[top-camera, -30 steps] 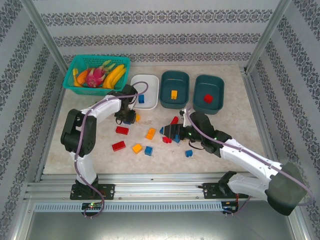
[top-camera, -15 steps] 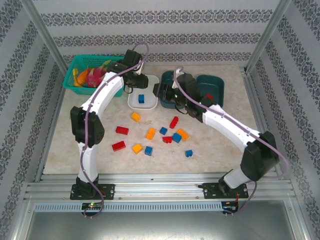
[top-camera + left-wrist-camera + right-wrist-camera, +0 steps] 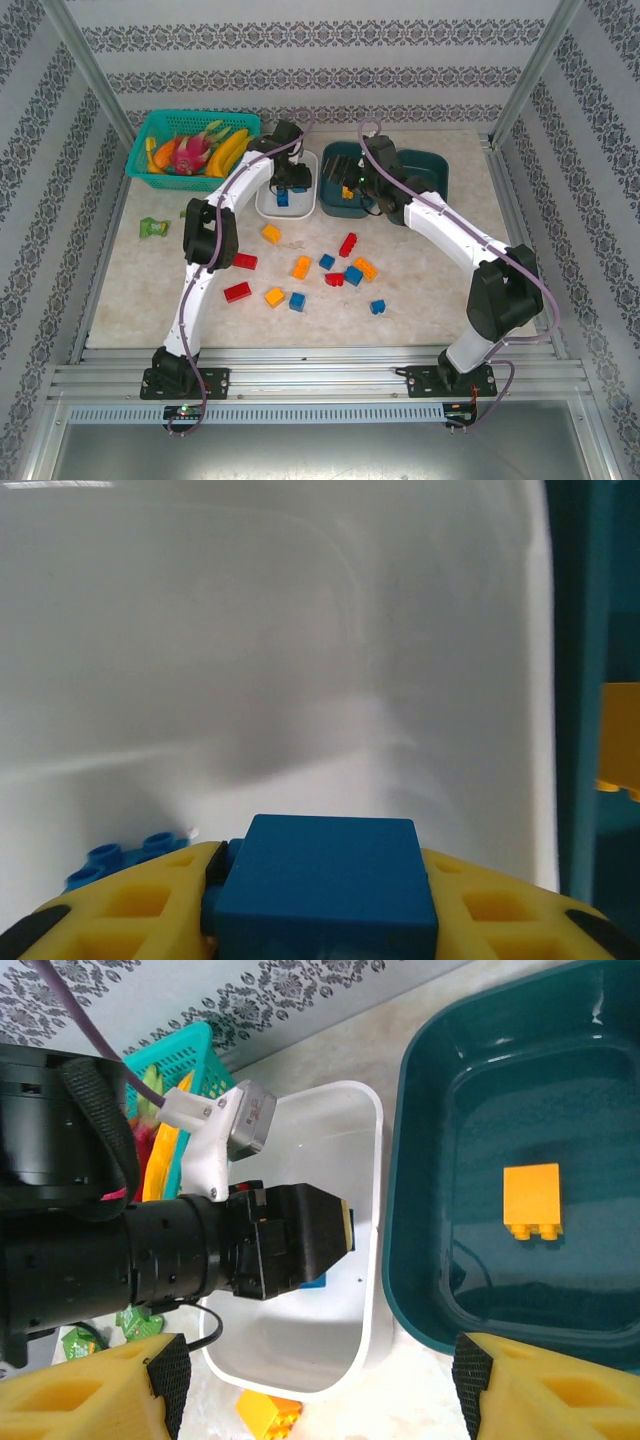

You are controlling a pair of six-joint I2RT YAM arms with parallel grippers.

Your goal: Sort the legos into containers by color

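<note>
1. While the left claw [image 3: 318, 935] hung inside the white tub [image 3: 300, 630], its yellow fingers [image 3: 120, 920] were just starting to open around a blue lego [image 3: 325, 875]; whether that brick touched the tub floor could not be told
2. A second blue lego [image 3: 125, 858] lay on the white tub's floor, just beside the claw's left finger
3. The middle teal tub [image 3: 425, 1160] stood just beside the white one and held a single orange lego [image 3: 532, 1198], lying flat near the centre of its floor
4. The right claw [image 3: 318, 1385] hovered over the near rims of those two tubs, its fingers spread wide with nothing between them
5. The far-right teal tub [image 3: 445, 180] was partly covered by the right arm, so its contents could not be told
6. Loose legos [image 3: 301, 267] in red, blue and orange lay scattered over the middle of the table [image 3: 130, 290], near the tubs
7. A green wrapper [image 3: 153, 227] lay apart toward the table's left side
8. A turquoise basket [image 3: 145, 135] of toy fruit [image 3: 228, 152] stood at the far-left corner, near the white tub
9. Patterned wallpaper [image 3: 320, 80] lined the walls, and a metal frame [image 3: 85, 60] rose at the corners
</note>
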